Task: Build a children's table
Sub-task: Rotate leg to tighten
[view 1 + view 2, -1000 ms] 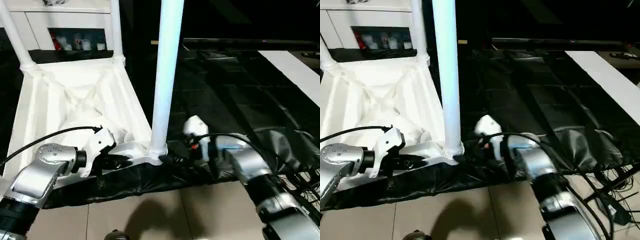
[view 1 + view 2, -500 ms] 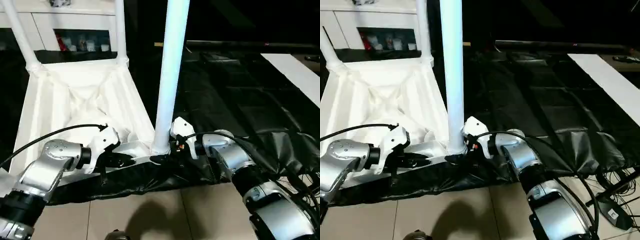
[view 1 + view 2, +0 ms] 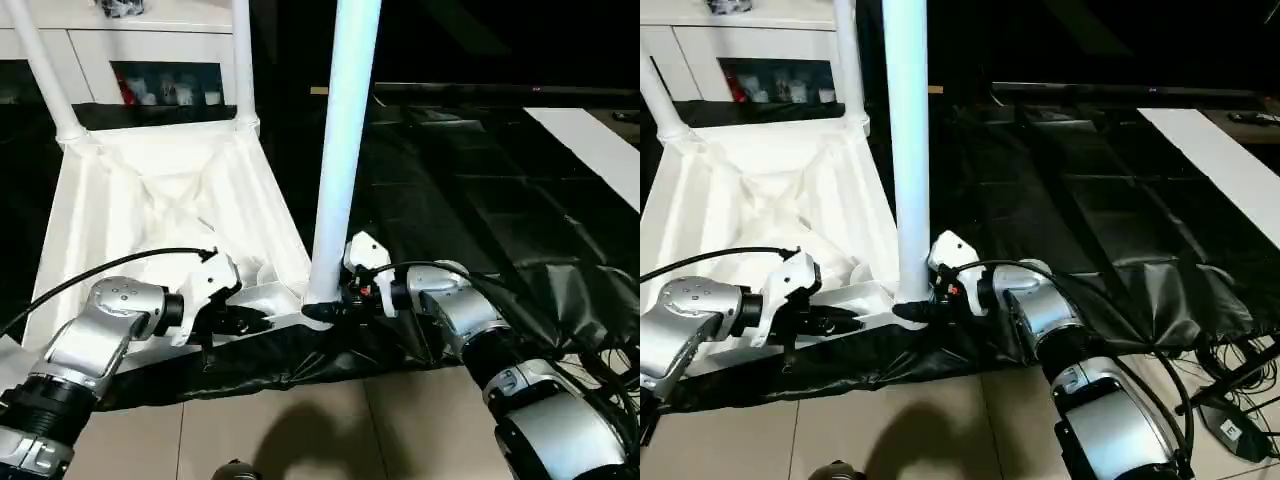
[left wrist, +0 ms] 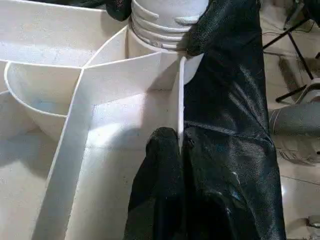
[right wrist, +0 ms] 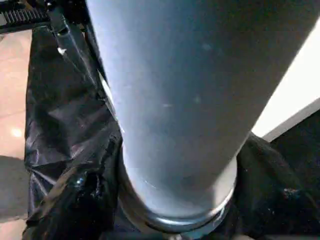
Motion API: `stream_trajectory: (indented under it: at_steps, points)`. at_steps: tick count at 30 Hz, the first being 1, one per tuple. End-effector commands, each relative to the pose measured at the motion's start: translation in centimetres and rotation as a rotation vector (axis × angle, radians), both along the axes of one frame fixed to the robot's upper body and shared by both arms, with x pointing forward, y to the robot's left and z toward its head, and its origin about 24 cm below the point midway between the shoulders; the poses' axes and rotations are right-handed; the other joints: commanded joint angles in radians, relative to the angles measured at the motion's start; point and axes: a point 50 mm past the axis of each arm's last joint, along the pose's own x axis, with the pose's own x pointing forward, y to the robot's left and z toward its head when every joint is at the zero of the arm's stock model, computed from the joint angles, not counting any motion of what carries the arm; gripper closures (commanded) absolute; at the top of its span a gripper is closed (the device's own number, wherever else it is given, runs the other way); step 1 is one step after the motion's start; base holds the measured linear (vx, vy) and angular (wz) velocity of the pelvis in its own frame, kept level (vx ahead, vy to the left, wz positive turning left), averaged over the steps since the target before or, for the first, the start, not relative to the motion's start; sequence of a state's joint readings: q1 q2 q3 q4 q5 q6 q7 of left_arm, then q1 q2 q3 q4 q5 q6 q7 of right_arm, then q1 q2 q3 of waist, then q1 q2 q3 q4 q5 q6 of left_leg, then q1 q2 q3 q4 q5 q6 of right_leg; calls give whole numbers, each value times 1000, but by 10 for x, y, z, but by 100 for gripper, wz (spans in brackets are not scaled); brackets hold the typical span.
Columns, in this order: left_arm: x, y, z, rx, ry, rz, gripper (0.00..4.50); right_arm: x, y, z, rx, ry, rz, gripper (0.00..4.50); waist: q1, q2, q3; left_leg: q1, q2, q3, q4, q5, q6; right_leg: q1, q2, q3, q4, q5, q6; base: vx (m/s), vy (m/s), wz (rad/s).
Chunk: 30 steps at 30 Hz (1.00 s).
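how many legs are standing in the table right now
3: near-right leg by the right gripper, far-right leg, far-left leg. The near-left corner is behind the left arm, so unclear.

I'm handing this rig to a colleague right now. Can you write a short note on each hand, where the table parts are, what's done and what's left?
Left hand: shut on the near edge rib of the upside-down tabletop, steadying it.
Right hand: at the base of the near right leg, by its corner socket; grip unclear.
Done: that leg and two far legs stand upright in sockets.
Left: the near left corner's leg isn't visible; check it, confirm the near right leg is fully seated, then flip the table.
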<state>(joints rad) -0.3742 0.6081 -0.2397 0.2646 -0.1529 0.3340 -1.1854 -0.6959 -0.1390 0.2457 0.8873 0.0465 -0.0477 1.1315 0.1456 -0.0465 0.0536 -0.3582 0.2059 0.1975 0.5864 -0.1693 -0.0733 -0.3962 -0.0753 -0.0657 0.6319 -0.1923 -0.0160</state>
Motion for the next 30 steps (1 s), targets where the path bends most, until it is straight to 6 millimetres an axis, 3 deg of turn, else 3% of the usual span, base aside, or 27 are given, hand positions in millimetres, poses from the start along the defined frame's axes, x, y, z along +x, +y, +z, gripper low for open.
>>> stream_trajectory:
  at_steps: [1,3,4,7,8,9,10,11,12,13,14,16,18,19,22,23,24,26,28,30]
  points:
    - [-1,-11,-14,-9,54,3,450,-2,6,1,66,28,6,176,-5,16,-58,19,36,-23,-81,-324,-37,28,-74,53,-83,-308,-180,0,0,0]
    - [6,-24,-18,-9,34,44,450,-2,10,-5,85,46,-82,177,-5,12,-55,22,35,-22,-81,-327,-36,25,-75,55,-87,-326,-175,0,0,0]
    - [9,-31,-19,-9,24,63,450,-2,12,-8,88,54,-128,177,-3,13,-53,29,35,-21,-80,-342,-41,19,-77,56,-92,-353,-171,0,0,0]
    - [17,-50,-22,-19,1,107,450,-1,19,-15,94,57,-244,177,-7,10,-50,27,34,-28,-83,-376,-48,22,-83,53,-101,-449,-145,0,0,0]
    - [22,-64,-24,-26,-10,134,450,-1,26,-18,102,60,-316,177,-9,13,-45,31,33,-29,-85,-404,-53,17,-84,52,-109,-503,-130,0,0,0]
    - [22,-64,-24,-26,-10,134,450,-1,26,-18,102,60,-316,177,-12,12,-42,37,32,-29,-85,-425,-56,11,-83,53,-117,-540,-119,0,0,0]
    - [31,-88,-27,-40,-19,186,450,2,41,-20,109,60,-453,177,-14,14,-40,47,29,-32,-81,-463,-61,6,-85,50,-128,-605,-101,0,0,0]
    - [34,-98,-28,-45,-22,210,450,5,48,-19,110,50,-520,177,-19,12,-34,66,23,-34,-77,-509,-69,-6,-84,37,-147,-696,-71,0,0,0]
    - [36,-105,-28,-46,-23,229,450,7,52,-18,110,39,-575,177,-19,12,-36,71,21,-40,-74,-527,-68,-3,-86,28,-151,-728,-56,0,0,0]
    - [39,-106,-28,-35,-36,239,450,9,56,-15,114,36,-597,177,-25,10,-36,65,20,-42,-76,-531,-65,3,-87,24,-155,-745,-41,0,0,0]
    - [41,-107,-27,-21,-51,243,450,10,59,-12,125,28,-607,177,-31,16,-42,51,20,-48,-85,-531,-62,21,-88,16,-155,-728,-25,0,0,0]
    - [44,-106,-24,-10,-83,241,450,13,64,-4,177,21,-604,177,-28,19,-50,46,23,-53,-98,-510,-44,31,-95,13,-154,-651,-31,0,0,0]
    - [45,-103,-22,-9,-87,234,450,14,65,1,198,-2,-583,177,-28,25,-53,45,28,-53,-102,-496,-38,32,-98,16,-152,-585,-58,0,0,0]
    - [45,-100,-22,-8,-93,220,450,14,63,1,200,-12,-567,108,-27,20,-54,40,29,-51,-105,-477,-35,34,-97,18,-147,-541,-74,0,0,0]
    - [41,-89,-22,-15,-88,184,450,12,52,0,200,-38,-489,101,-31,18,-55,28,31,-46,-106,-432,-21,37,-98,24,-136,-468,-106,0,0,0]
    - [40,-85,-23,-18,-82,170,450,12,48,-1,196,-46,-466,70,-30,18,-56,28,31,-46,-105,-419,-18,38,-100,24,-135,-457,-110,0,0,0]
    - [36,-80,-22,-30,-81,138,450,11,40,-3,188,-51,-423,61,-29,13,-60,21,33,-41,-102,-366,-5,41,-101,28,-126,-402,-127,0,0,0]
    - [34,-77,-22,-39,-85,116,450,10,36,-4,183,-50,-399,60,-28,14,-60,14,34,-40,-101,-334,7,44,-101,29,-120,-372,-135,0,0,0]
    - [29,-70,-18,-73,-100,41,450,9,22,-5,153,-57,-327,26,-28,9,-59,11,33,-36,-97,-312,16,41,-98,32,-115,-362,-146,0,0,0]
    - [25,-63,-16,-73,-108,-12,450,8,13,-4,135,-69,-270,26,-21,12,-59,17,33,-31,-91,-298,26,36,-97,35,-111,-341,-161,28,-25,5]
